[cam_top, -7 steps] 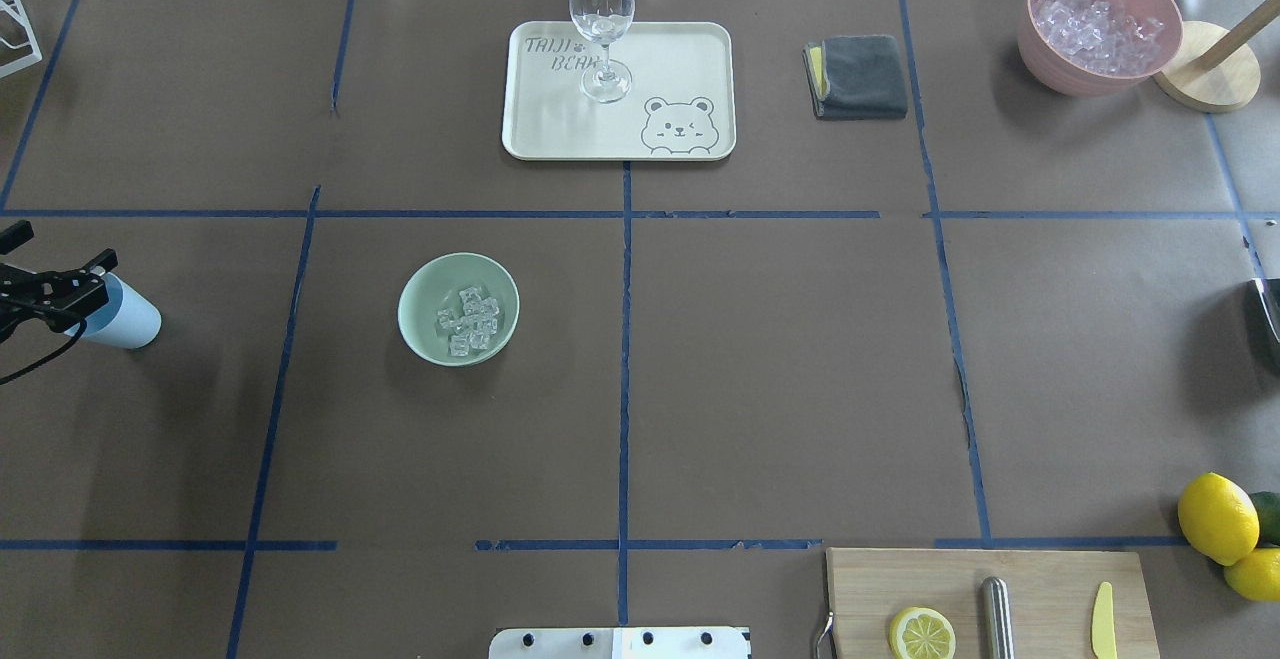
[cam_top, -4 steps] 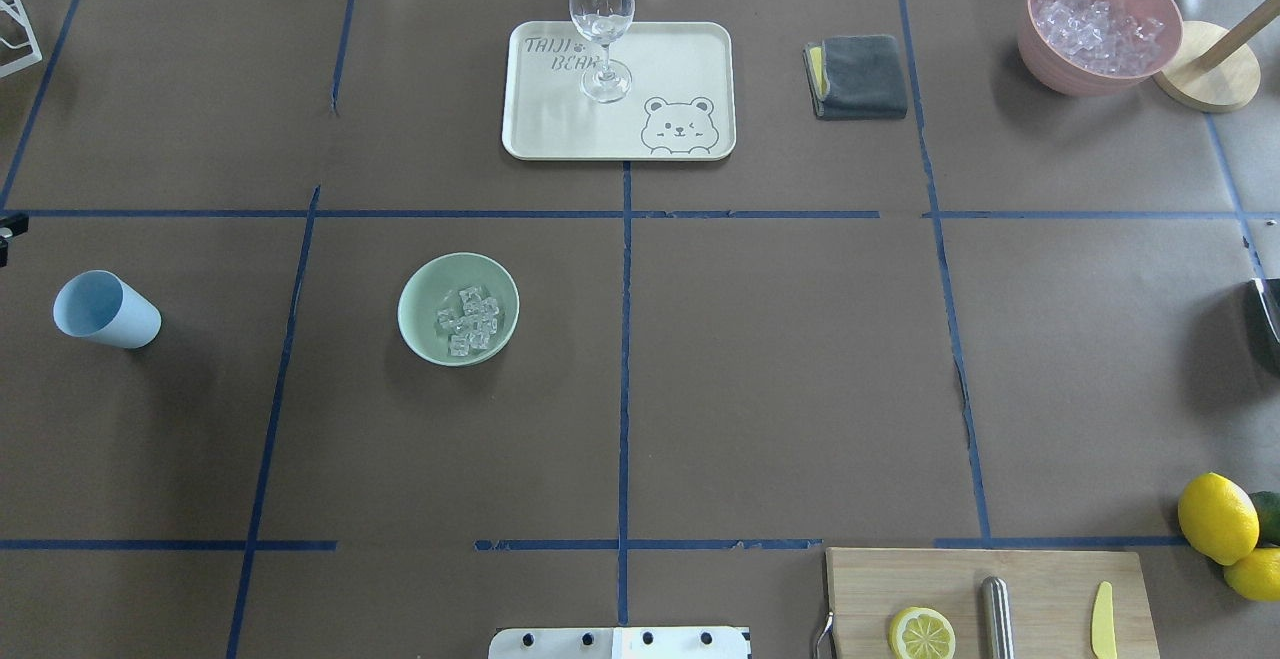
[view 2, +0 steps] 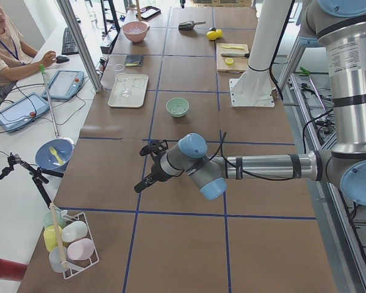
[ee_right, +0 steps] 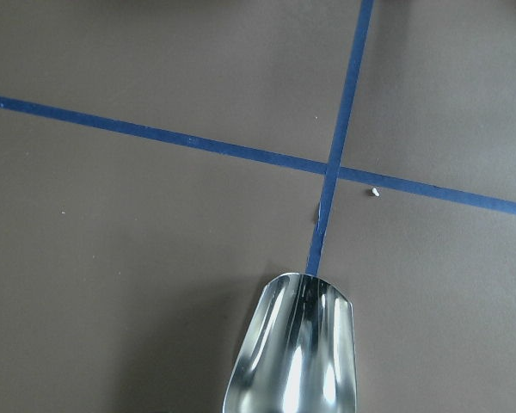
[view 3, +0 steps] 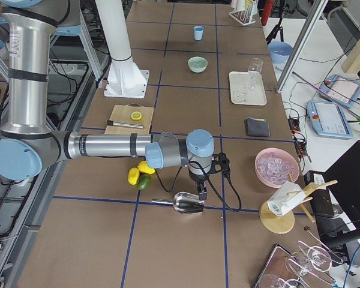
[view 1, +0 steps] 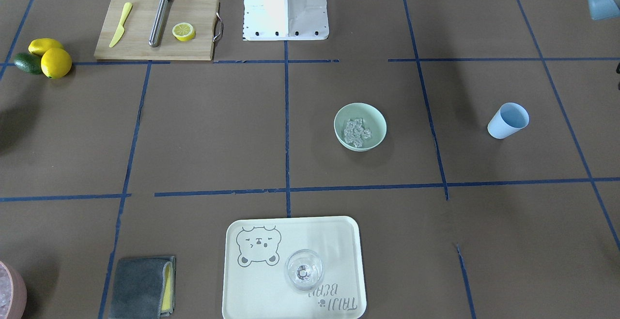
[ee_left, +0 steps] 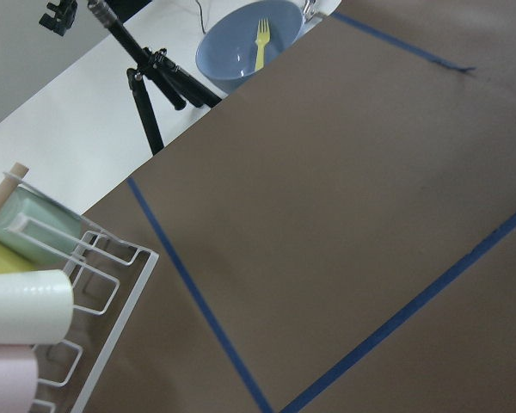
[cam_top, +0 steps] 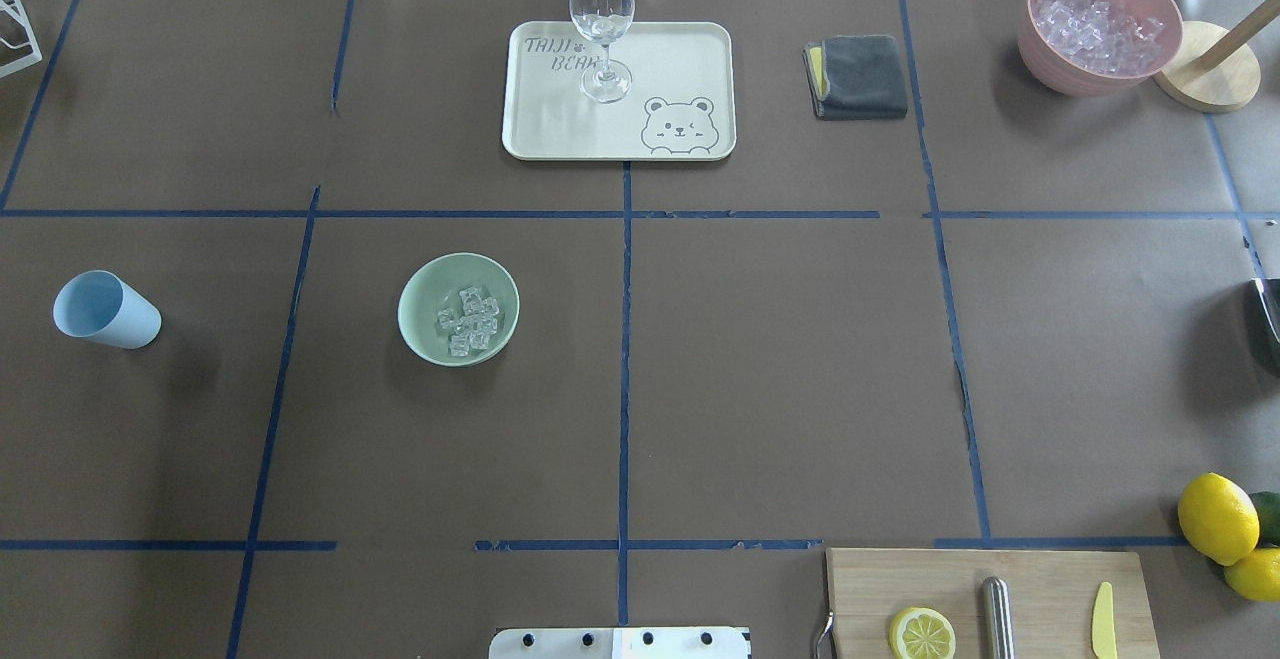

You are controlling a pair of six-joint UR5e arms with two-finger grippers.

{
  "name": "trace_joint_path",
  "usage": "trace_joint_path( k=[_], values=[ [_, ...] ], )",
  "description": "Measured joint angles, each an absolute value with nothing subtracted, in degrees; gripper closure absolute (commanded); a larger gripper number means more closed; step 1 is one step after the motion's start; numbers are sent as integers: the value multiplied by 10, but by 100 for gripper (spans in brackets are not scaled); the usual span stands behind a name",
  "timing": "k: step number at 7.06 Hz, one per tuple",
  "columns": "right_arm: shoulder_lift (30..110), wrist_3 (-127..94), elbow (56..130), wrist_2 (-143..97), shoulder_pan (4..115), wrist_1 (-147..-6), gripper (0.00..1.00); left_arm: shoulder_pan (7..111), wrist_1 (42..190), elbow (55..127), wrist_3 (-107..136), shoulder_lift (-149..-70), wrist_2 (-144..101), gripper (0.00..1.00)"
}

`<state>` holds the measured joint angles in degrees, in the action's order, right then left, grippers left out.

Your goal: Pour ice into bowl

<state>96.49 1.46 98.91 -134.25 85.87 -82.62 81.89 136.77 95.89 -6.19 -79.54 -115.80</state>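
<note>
Several small clear ice cubes (cam_top: 468,320) lie in the round mint-green bowl (cam_top: 424,291), pour seemingly done; left gripper (view 2: 144,171), right gripper (view 3: 201,189): both are open.

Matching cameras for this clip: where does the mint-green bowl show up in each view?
Front-facing: bowl just right of centre.
Overhead: bowl left of centre.
Exterior left: bowl upper middle.
Exterior right: bowl near the top, middle.
Left wrist: not in it.
Right wrist: not in it.
Shared landmark: the bear tray, which shows in all four exterior views.
</note>
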Motion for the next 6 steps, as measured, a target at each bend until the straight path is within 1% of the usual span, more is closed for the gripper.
trace_joint_path(
  k=[2,3,5,6],
  values=[
    [963,4,996,-1347,859,-826,0,906,1101,959,-102,-846,-1234,0],
    [960,-13,1003,-1354,858,-826,0,923,1008,957,-106,-856,-1255,0],
    [957,-30,1036,-1380,850,-827,0,930,868,960,-98,-861,-1315,0],
    [945,-38,1047,-1394,832,-827,0,931,827,962,-93,-860,-1364,0]
  ],
)
